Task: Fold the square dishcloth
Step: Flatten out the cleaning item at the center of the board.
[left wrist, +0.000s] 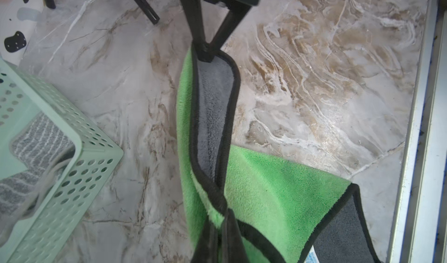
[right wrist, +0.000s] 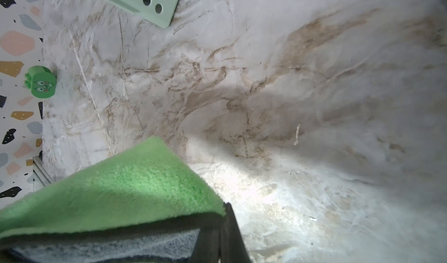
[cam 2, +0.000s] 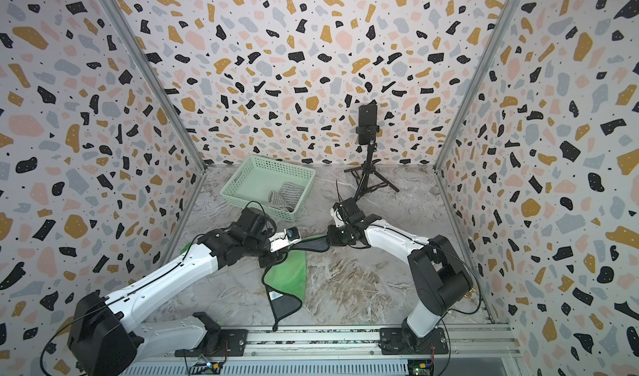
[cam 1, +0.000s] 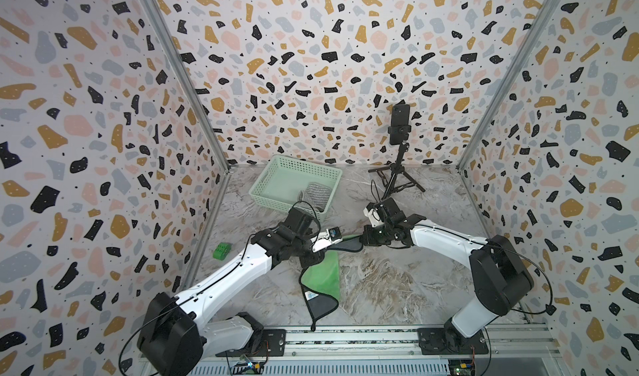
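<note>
- Now I see the marbled worktop (cam 1: 397,281) carrying everything.
- Mint basket (cam 1: 262,184) sits at the back.
- Green-and-grey dishcloth (cam 1: 323,277) is at centre, one edge held up, the rest trailing toward the front rail.
- Left gripper (left wrist: 221,225) jaws pinch that edge; right gripper (left wrist: 205,52) jaws pinch its far corner.
- Green toy block (cam 1: 221,251) sits by the left wall.

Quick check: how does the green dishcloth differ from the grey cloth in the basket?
Colour: the green dishcloth is green on one face, grey on the other, black-edged; the grey cloth is grey with pale stripes. State: the dishcloth is held up, pinched by the left gripper and right gripper; the grey cloth lies bunched in the basket, untouched. Both are soft fabric.
</note>
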